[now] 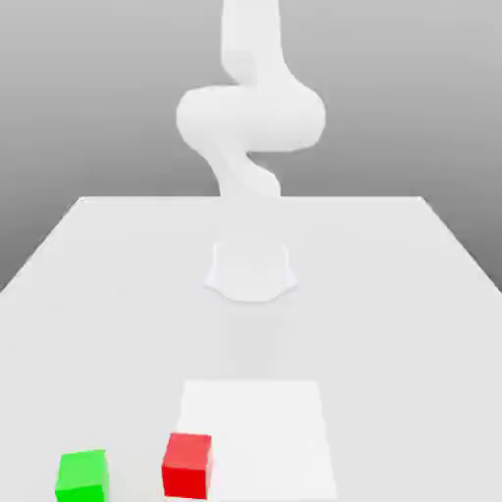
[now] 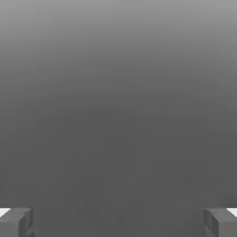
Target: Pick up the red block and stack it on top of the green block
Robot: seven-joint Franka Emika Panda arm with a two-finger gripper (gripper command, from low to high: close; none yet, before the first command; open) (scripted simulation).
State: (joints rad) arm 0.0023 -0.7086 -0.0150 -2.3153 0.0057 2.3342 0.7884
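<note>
Since my hand camera shows only two grey fingertips [image 2: 16, 222] set far apart at opposite edges of its picture, with nothing but flat grey between them, I take my gripper [image 2: 118, 223] to be spread wide and holding nothing. Neither block appears there, so I judge the hand is pointed away from the work and not yet near it.

In the exterior view my arm [image 1: 250, 113] rises from its base [image 1: 251, 270] at the far middle of the table [image 1: 412, 284] and leaves the picture at the top; the gripper itself is not visible there.

Nearer the camera lies a lighter square patch [image 1: 265, 431] on the table. The red block [image 1: 187, 464] sits on the table at that patch's corner, toward the exterior view's left. The green block [image 1: 82, 476] rests further to the exterior view's left, near the red one but clearly apart from it, with bare table between them. Both stand flat and square.

So nothing of the task looks done. As I judge it, everything is left: bring the hand down over red, close on it, lift, carry it across to green, set it squarely on top and let go.
</note>
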